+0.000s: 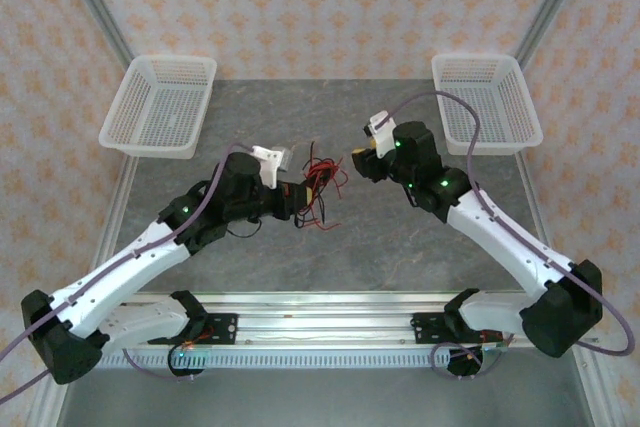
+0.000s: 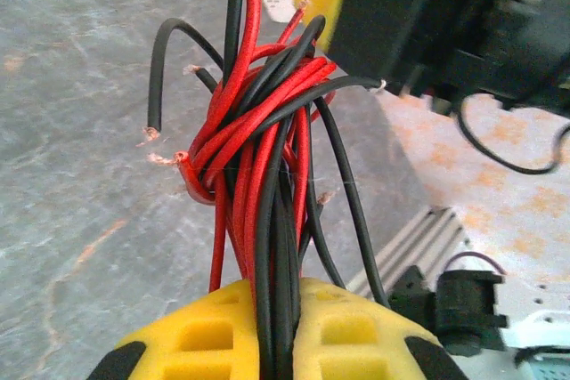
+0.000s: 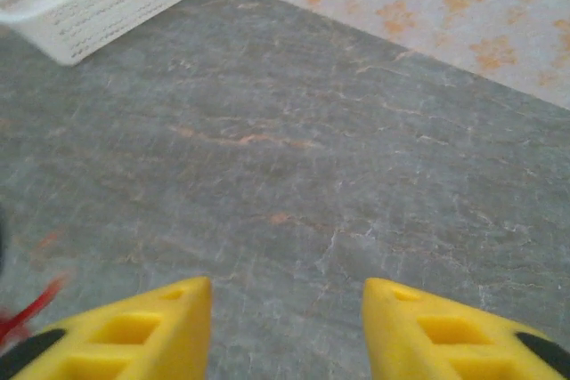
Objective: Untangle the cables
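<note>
Evidently, the cables were held as a snarled red-and-black bundle at mid-table, pinched between the closed jaws of the left gripper. The right gripper was seen just beside them, jaws spread on nothing. The strands were judged light, limp and springy, best taken at a loose end, not at the knot. Nothing was seen in the left basket or the right basket.

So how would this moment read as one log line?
left gripper: shut on cables | right gripper: open | cables: red and black, tangled
</note>
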